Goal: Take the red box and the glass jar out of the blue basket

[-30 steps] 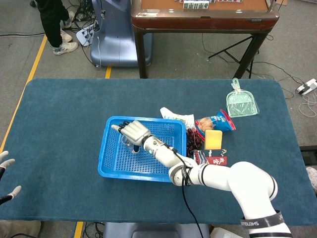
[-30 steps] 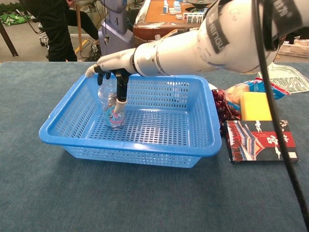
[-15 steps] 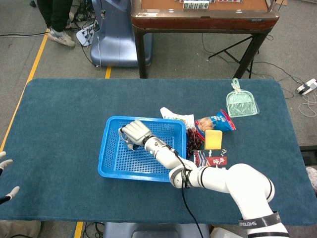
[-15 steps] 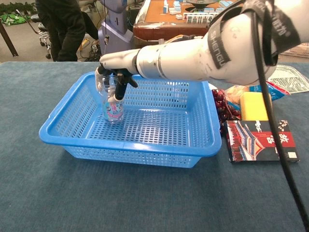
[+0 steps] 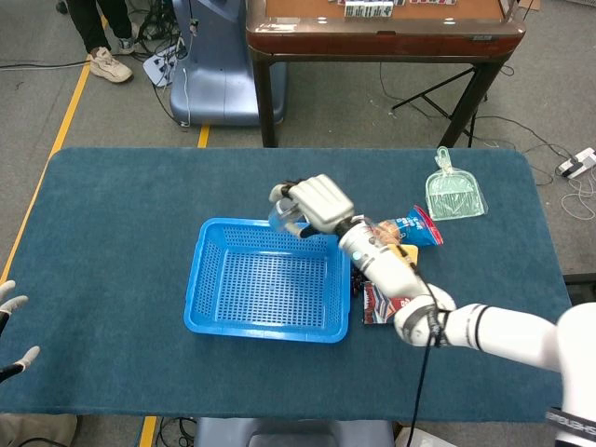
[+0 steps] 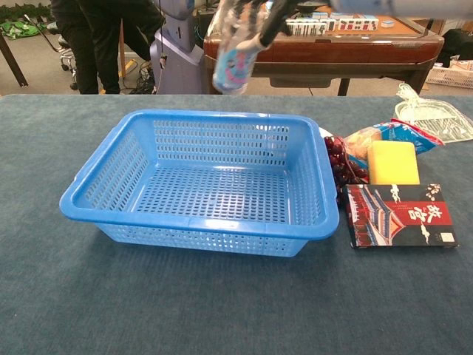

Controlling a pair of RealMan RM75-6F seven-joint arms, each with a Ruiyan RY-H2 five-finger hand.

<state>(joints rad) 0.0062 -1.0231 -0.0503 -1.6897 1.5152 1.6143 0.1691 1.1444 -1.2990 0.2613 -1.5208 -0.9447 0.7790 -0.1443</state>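
Above the far rim of the emptied blue basket (image 5: 265, 284), the right hand (image 5: 315, 202) grips the glass jar (image 6: 234, 63), which it should carry level toward the red box (image 6: 397, 214) below-right of it and set down upright on bare counter (image 5: 130, 233).

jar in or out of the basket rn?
Out. The right hand holds the glass jar in the air above the blue basket's far rim; the basket is empty.

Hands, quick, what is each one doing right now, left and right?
Right hand: holds the glass jar, lifted above the blue basket.
Left hand: only fingertips show at the head view's left edge; it holds nothing visible, state cannot be told.
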